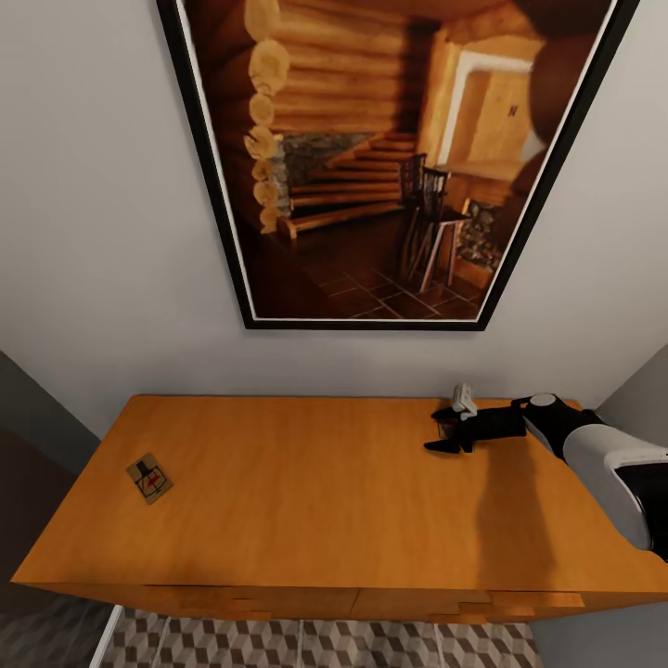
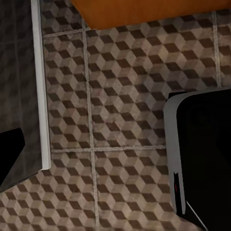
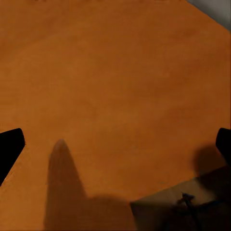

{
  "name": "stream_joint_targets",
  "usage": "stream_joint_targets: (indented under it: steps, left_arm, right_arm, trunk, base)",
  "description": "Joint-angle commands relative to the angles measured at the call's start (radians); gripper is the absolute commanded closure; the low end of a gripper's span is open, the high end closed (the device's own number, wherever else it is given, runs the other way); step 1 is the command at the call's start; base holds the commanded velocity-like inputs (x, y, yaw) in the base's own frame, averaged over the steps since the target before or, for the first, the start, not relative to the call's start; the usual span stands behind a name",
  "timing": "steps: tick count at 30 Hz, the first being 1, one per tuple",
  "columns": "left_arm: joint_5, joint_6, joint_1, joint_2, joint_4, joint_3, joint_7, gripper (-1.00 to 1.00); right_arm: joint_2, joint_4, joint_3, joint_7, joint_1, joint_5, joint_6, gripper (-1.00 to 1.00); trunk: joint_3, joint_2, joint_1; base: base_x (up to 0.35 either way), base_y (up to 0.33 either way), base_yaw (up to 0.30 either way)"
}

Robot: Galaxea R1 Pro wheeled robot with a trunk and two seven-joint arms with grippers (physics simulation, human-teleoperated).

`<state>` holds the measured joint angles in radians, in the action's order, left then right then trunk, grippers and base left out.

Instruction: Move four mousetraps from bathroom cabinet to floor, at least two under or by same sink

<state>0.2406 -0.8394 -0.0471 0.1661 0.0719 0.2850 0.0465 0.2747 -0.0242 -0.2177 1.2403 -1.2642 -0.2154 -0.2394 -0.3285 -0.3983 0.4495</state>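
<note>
Our right gripper (image 1: 452,436) hovers, jaws spread and empty, over a mousetrap (image 3: 192,207) on the cabinet (image 1: 315,501); another mousetrap (image 1: 149,479) lies far left. Light, stiff, thin boards; we'd pinch the long edges, avoiding the spring.

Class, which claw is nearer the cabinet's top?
Right. The right claw hovers above the cabinet top; the left claw hangs lower, over the bathroom floor beside the cabinet.

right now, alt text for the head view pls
A mousetrap lies near the left end of the orange-brown cabinet top, while the right gripper hovers above the far right end. A framed log-cabin picture hangs on the wall above.
</note>
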Motion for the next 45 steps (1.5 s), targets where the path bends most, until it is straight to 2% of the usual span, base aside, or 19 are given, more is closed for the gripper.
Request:
stream_joint_targets:
  steps: [1,21,22,45]
  left_arm:
    - [0.002,0.001,-0.001,0.000,0.003,0.008,0.005,-1.00]
    - [0.002,0.011,-0.002,0.000,0.003,0.010,0.005,-1.00]
    - [0.002,0.011,-0.001,0.000,0.003,0.010,0.005,-1.00]
    - [0.002,0.012,-0.001,-0.001,0.003,0.010,0.004,-1.00]
  right_arm:
    - [-0.006,0.000,-0.004,0.001,0.000,-0.007,-0.008,-1.00]
    - [-0.004,0.000,-0.004,0.001,0.000,-0.007,-0.008,-1.00]
    - [-0.004,0.000,-0.147,0.001,0.000,-0.007,-0.008,-1.00]
    - [-0.005,0.000,-0.147,-0.001,0.000,-0.007,-0.008,-1.00]
  trunk:
    - [-0.002,-0.002,0.001]
    - [-0.002,-0.002,0.001]
    - [-0.002,-0.002,0.001]
    - [-0.002,-0.002,0.001]
  base:
    - [0.000,0.000,0.000]
    - [0.000,0.000,0.000]
    - [0.000,0.000,0.000]
    - [0.000,0.000,0.000]
